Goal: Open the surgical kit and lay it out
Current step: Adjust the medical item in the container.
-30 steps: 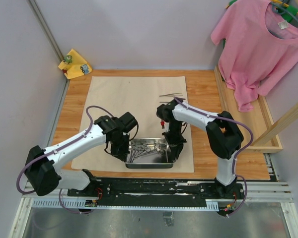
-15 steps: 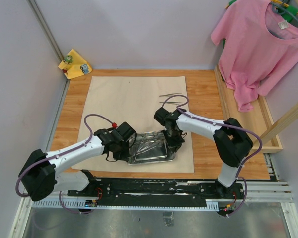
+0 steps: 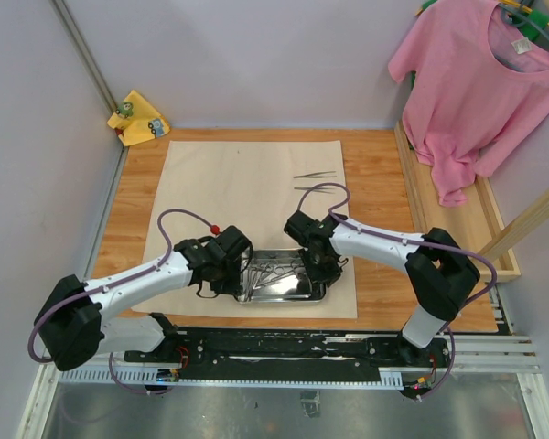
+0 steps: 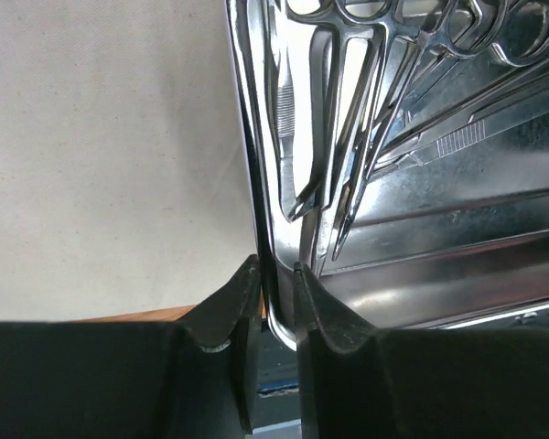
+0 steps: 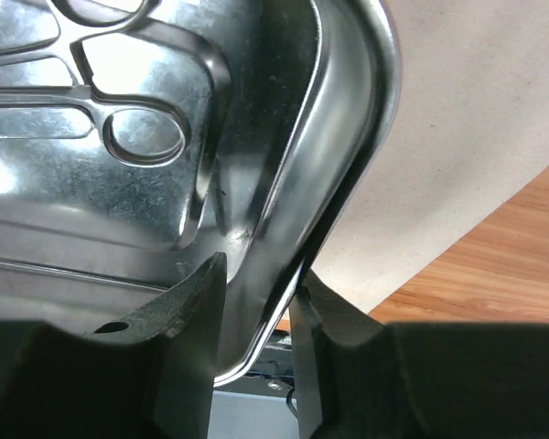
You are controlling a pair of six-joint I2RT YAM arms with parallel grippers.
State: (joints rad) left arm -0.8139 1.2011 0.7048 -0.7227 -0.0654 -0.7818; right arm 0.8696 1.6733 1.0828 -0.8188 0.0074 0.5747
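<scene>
The shiny steel tray (image 3: 284,298) lies on the beige cloth wrap (image 3: 247,183) near its front edge. Ring-handled forceps (image 3: 274,272) and slim tweezers lie inside it. Two more tweezers (image 3: 314,175) rest on the cloth further back. My left gripper (image 3: 240,274) straddles the tray's left rim (image 4: 256,165), its jaws slightly parted (image 4: 274,274). My right gripper (image 3: 318,267) straddles the right rim (image 5: 348,165). It is open (image 5: 258,273), with the inner finger off the wall. A forceps ring (image 5: 146,137) shows in the right wrist view.
A pink T-shirt (image 3: 480,82) hangs at the back right above a wooden frame (image 3: 494,238). A small yellow cloth (image 3: 139,117) lies in the back left corner. Bare wooden tabletop (image 3: 384,174) flanks the wrap.
Both arms have come down and the tray now rests flat on the cloth. Both grippers' jaws have parted from their tight hold on its rims.
</scene>
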